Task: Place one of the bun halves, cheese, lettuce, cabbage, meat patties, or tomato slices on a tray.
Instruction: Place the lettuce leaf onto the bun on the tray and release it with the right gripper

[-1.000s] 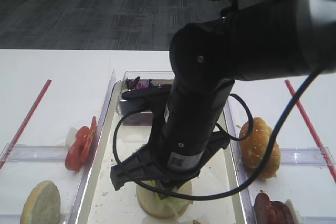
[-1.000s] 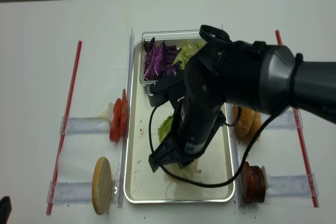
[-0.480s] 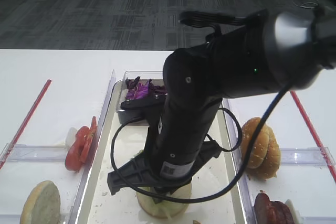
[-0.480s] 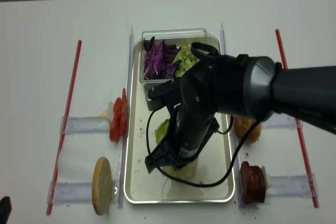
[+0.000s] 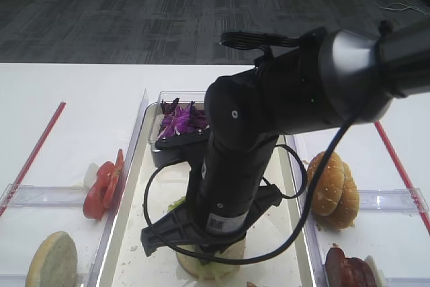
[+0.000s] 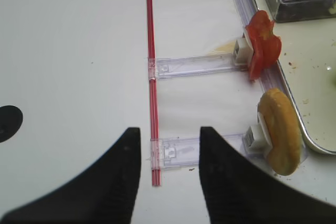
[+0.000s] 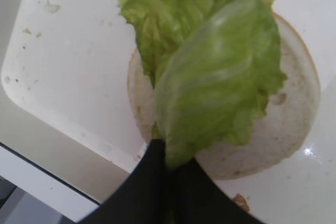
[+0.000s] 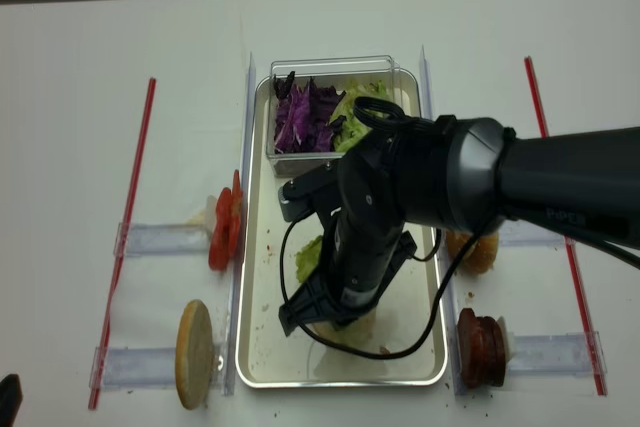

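Right end effector (image 7: 167, 174) is pinched together on the stem end of a lettuce (image 7: 210, 72) leaf, and from my seat the wrist view shows it best: crinkly pale green, ruffled edges, lighter ribs, draped over the flat off-white cut face of a round bun half (image 7: 291, 124). That bun sits on the tray (image 8: 262, 342), cream-white with a shiny raised rim and crumb specks, toward its near end.

Left end effector (image 6: 169, 182) has its dark fingers apart over bare white bench, a thin red strip (image 6: 151, 93) running between them in the left wrist view.

Purple shredded cabbage (image 8: 303, 115) fills a clear tub (image 8: 320, 62) at the tray's far end. Tomato slices (image 8: 224, 232) stand just left of the tray rim, a bun on edge (image 8: 195, 352) nearer. Right of the tray: sesame buns (image 5: 332, 189) and meat patties (image 8: 480, 347). The bulky black arm covers most of the tray's middle, so open room there is tight.
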Controlling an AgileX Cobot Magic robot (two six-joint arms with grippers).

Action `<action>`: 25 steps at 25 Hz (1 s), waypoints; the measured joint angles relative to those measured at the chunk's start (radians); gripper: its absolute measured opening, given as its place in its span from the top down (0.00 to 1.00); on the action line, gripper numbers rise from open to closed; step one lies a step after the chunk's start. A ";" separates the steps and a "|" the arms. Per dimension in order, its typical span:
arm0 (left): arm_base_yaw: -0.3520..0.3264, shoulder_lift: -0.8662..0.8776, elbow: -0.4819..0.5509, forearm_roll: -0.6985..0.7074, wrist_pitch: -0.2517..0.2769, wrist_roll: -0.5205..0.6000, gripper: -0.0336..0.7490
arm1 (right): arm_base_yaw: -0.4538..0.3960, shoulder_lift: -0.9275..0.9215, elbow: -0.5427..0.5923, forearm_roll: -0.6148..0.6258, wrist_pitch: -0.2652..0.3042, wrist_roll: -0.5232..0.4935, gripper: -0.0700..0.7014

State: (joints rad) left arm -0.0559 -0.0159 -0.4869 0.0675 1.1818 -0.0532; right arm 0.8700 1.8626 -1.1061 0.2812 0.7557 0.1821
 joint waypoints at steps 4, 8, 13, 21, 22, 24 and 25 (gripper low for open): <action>0.000 0.000 0.000 0.000 0.000 0.000 0.59 | 0.000 0.000 0.000 -0.006 0.000 0.000 0.86; 0.000 0.000 0.000 0.000 0.000 0.000 0.59 | 0.000 0.000 0.000 -0.010 0.007 0.000 0.86; 0.000 0.000 0.000 0.000 0.000 0.000 0.59 | 0.000 0.000 0.000 -0.019 0.015 0.000 0.79; 0.000 0.000 0.000 0.000 0.000 0.000 0.59 | 0.000 0.000 0.000 -0.034 0.018 0.000 0.56; 0.000 0.000 0.000 0.000 0.000 0.000 0.59 | 0.000 0.000 0.000 -0.034 0.022 0.000 0.52; 0.000 0.000 0.000 0.000 0.000 0.000 0.59 | 0.000 0.000 0.000 -0.037 0.024 0.000 0.43; 0.000 0.000 0.000 0.000 0.000 0.000 0.59 | 0.000 0.000 0.000 -0.039 0.025 0.000 0.39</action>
State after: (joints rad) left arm -0.0559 -0.0159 -0.4869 0.0675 1.1818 -0.0532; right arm 0.8700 1.8626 -1.1061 0.2426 0.7810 0.1825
